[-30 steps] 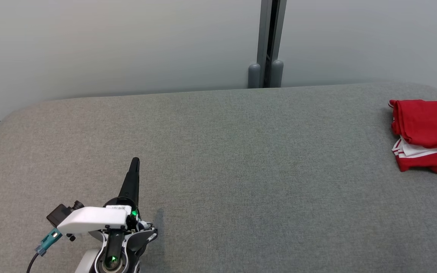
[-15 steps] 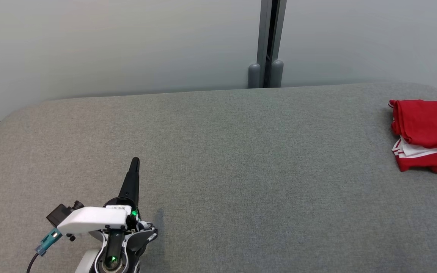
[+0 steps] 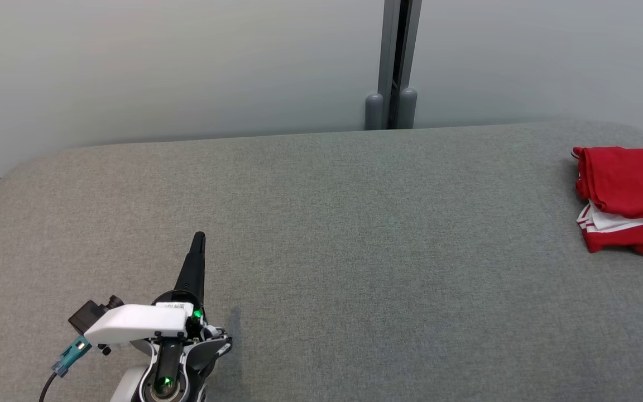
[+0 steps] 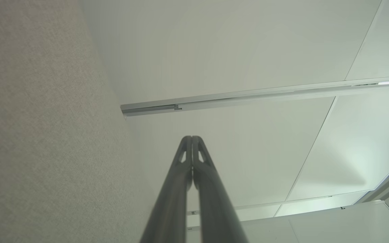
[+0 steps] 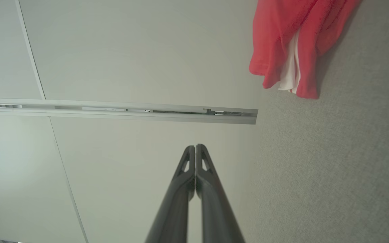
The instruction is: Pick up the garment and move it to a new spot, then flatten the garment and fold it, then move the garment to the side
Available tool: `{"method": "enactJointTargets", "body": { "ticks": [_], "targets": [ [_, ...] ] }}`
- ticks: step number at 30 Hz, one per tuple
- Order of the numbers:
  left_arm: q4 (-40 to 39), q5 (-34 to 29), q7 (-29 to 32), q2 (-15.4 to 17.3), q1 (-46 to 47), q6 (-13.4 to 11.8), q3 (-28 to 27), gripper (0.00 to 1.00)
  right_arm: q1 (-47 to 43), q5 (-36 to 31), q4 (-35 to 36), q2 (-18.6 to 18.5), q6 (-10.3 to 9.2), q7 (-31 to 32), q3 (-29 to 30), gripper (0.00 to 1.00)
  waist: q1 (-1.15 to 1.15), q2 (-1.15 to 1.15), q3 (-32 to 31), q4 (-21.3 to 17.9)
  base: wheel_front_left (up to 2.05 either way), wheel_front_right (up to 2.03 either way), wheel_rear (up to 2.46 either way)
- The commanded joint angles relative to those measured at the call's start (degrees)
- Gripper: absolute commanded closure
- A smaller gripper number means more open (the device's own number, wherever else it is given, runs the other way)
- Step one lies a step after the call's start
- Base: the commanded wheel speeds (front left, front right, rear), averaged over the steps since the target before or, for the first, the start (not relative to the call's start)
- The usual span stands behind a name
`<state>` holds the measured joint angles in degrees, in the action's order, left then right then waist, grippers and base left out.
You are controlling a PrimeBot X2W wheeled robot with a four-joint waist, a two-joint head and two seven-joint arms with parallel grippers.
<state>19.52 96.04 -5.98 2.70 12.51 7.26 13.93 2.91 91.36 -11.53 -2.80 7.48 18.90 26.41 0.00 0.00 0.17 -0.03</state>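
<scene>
Grey surface (image 3: 321, 223) is largely bare, likely for flattening; garment (image 3: 628, 195) is folded far right; left pincer (image 3: 199, 239) and right pincer (image 5: 195, 147) are pressed closed, empty.

The wide grey bench (image 3: 355, 234) wears a matt, coarse-woven cloth cover. The folded red-and-white garment (image 3: 628, 184) is soft, dull cloth. The left pincer (image 4: 192, 139) and right pincer (image 5: 195, 147) look like smooth, matt dark plastic; the grey wall rail (image 4: 248, 98) shines like satin metal.
</scene>
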Motion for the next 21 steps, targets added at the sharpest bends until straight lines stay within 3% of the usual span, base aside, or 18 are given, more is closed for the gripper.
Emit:
{"method": "enactJointTargets", "body": {
  "ticks": [1,21],
  "targets": [
    [0.0,0.2,0.2,0.3,0.9,0.4,-0.1,1.0,0.3,0.3,0.2,-0.1,0.02,0.3,0.1,1.0,0.0,0.0,0.0,0.0,0.0,0.0,0.0],
    [0.0,0.2,0.2,0.3,0.9,0.4,-0.1,1.0,0.3,0.4,0.2,-0.1,0.02,0.3,0.1,1.0,0.0,0.0,0.0,0.0,0.0,0.0,0.0]
  ]
}}
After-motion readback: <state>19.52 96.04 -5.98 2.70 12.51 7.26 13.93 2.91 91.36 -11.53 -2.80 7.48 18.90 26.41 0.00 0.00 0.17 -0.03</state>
